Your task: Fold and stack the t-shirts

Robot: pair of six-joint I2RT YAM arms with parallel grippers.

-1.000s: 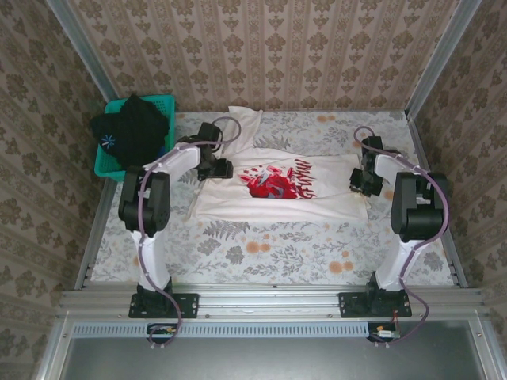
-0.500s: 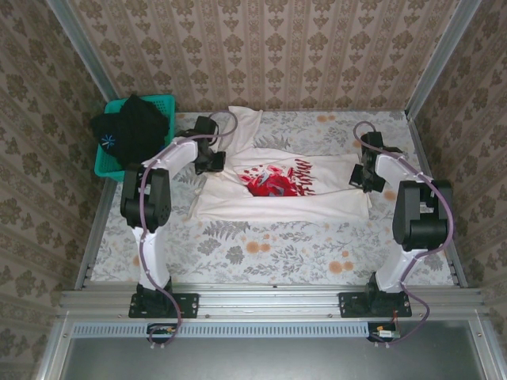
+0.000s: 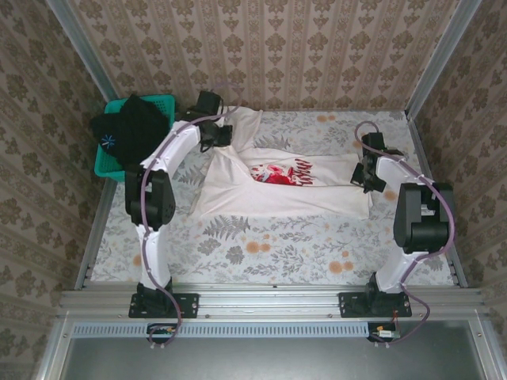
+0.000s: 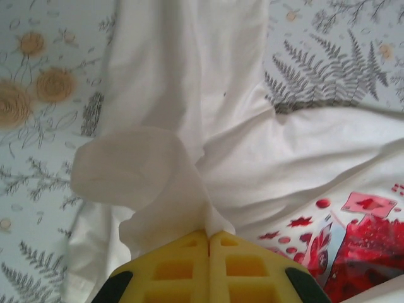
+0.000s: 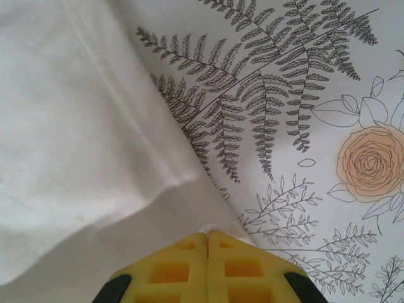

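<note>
A white t-shirt [image 3: 277, 194] with a red-and-black chest graphic [image 3: 283, 173] lies across the middle of the floral table. My left gripper [image 3: 220, 136] is shut on a pinch of the shirt's left side and holds it lifted toward the back, so the cloth rises in a ridge. In the left wrist view its yellow fingers [image 4: 189, 265] clamp a bunched fold of the white t-shirt [image 4: 151, 183]. My right gripper [image 3: 361, 176] is shut on the shirt's right edge. In the right wrist view the hem of the t-shirt [image 5: 95, 158] runs into the closed yellow fingers [image 5: 183, 268].
A teal mesh basket [image 3: 164, 103] stands at the back left with a black garment [image 3: 131, 127] heaped on it. The patterned wall runs close behind the shirt. Bare floral tabletop [image 3: 277, 249] lies in front of the shirt, toward the arm bases.
My left gripper has moved back and up with the shirt's left side, pulling cloth over part of the graphic. The right gripper has held its place at the right edge.
</note>
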